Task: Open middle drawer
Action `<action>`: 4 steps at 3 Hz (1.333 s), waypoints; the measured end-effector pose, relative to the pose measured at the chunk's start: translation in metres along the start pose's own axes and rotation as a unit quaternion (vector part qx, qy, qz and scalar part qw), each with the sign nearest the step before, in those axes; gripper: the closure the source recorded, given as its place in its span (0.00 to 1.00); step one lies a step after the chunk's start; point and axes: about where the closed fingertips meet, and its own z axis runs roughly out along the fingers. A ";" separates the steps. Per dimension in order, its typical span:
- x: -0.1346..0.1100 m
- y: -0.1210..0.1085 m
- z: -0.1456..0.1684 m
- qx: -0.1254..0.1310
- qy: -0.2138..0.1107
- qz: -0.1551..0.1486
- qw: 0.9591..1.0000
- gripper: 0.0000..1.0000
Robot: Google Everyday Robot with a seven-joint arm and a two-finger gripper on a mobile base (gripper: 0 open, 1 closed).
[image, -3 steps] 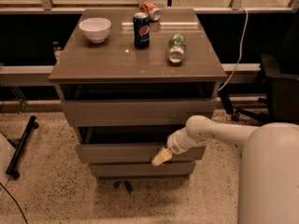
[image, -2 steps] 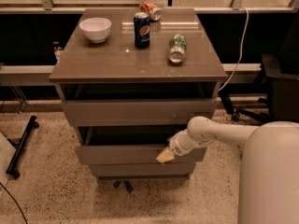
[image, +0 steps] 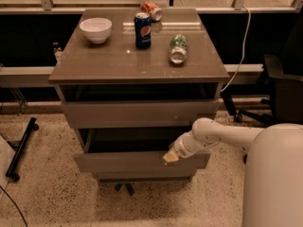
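Note:
The middle drawer (image: 128, 162) is a wide grey-taupe front below the taller top drawer front (image: 137, 113). It stands pulled out from the cabinet, with a dark gap showing behind its top edge. My gripper (image: 171, 156) is at the end of the white arm (image: 213, 135) reaching in from the right. Its tan tip rests at the top edge of the middle drawer front, right of centre. The lowest drawer front (image: 142, 176) shows as a narrow strip beneath.
On the cabinet top (image: 94, 63) stand a white bowl (image: 96, 29), a blue Pepsi can (image: 142, 30), a lying red can (image: 152, 10) and a lying green can. A black chair (image: 281, 89) is at the right. A black stand leg (image: 20, 148) lies at the left.
The middle drawer has slid further out toward the camera, and its front looks wider. My gripper has moved with its top edge, slightly to the right.

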 end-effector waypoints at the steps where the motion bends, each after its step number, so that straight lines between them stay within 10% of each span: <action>1: -0.001 0.000 -0.002 0.000 0.000 0.000 1.000 0.91; 4: 0.001 0.000 0.000 0.000 0.010 -0.006 1.000 0.13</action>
